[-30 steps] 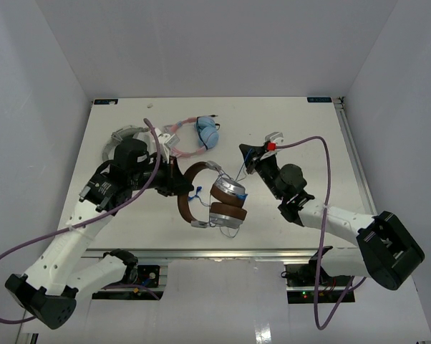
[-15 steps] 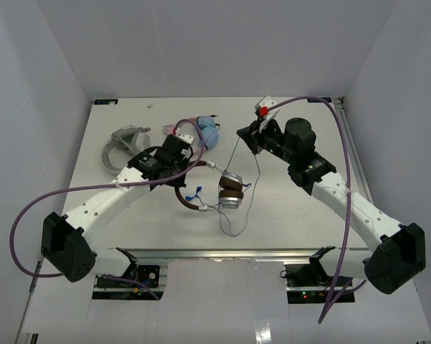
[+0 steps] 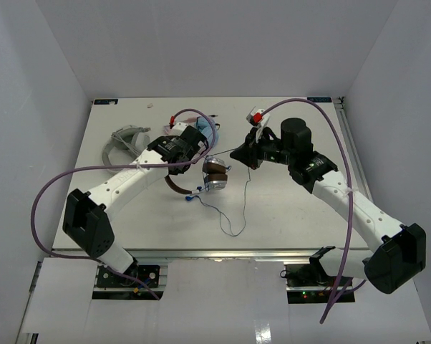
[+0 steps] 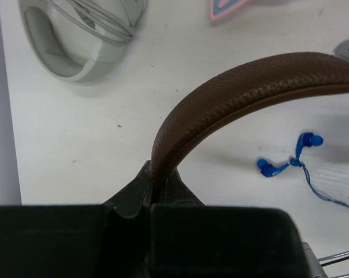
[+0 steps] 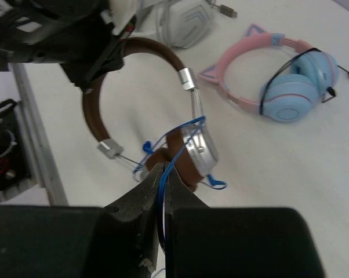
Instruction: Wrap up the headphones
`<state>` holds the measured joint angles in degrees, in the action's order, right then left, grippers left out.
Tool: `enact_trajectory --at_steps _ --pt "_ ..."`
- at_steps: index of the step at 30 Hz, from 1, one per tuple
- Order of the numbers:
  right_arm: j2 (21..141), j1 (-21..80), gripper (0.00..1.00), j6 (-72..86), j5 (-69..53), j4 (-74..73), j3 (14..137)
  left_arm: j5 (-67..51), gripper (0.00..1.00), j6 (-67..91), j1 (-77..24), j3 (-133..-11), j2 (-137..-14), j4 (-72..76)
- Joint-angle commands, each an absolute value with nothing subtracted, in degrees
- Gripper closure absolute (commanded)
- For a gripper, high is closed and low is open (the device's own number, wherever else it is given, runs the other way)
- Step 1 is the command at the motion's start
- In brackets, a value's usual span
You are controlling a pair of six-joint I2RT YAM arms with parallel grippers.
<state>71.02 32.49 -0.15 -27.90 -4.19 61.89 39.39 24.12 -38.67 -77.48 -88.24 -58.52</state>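
Plainly, both arms have a share of the headphones [image 3: 214, 175], which sit between them near the middle of the counter [image 3: 308, 215]. The left pincer [image 4: 158, 184] is closed tight on the dark brown headband [image 4: 238, 87], its 2 fingers clamped either side of the band's edge. The right pincer [image 5: 162, 179] is closed just as tight, with only the thin blue cable [image 4: 290, 163] running up between its fingers.

The next move turns on how the right pincer stands to the cups. In the top view the 2 cups lie just to its left, near but apart from it. The headband arcs away from them toward the left pincer, so the long axis of the set runs roughly from one pincer to the other. The right arm is the nearer to the cups, the left to the band.

From the right wrist the cable climbs from the pincer to the silver cup [image 5: 200, 147], fairly taut. A slack loop trails down toward the near edge of the counter. The set seems to hang clear of the counter, though the top view does not settle that.

I judge the winding barely begun. The right pincer would have to carry the cable round the cups while the left steadies the band.
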Motion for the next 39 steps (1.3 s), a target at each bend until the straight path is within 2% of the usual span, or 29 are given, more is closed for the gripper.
enact_trajectory --at_steps 1,7,12,25,39 --pt "67.5 34.3 0.92 6.0 -37.1 2.8 59.4 49.3 1.00 32.7 -37.7 -85.8 -91.3 -65.2" --pt "64.7 37.1 0.92 10.8 -38.7 11.3 52.1 48.9 1.00 36.2 -36.2 -91.9 -94.1 -67.0" --pt "64.7 40.4 0.92 12.0 -34.9 15.7 46.8 47.8 1.00 37.5 -35.4 -93.9 -95.0 -66.7" --pt "72.3 48.5 0.92 12.5 -26.2 26.0 42.3 32.9 1.00 35.9 -32.3 -88.0 -87.0 -55.5" --pt "72.2 49.2 0.92 12.4 -13.6 32.7 32.8 25.0 1.00 35.6 -28.3 -86.9 -78.5 -53.5"
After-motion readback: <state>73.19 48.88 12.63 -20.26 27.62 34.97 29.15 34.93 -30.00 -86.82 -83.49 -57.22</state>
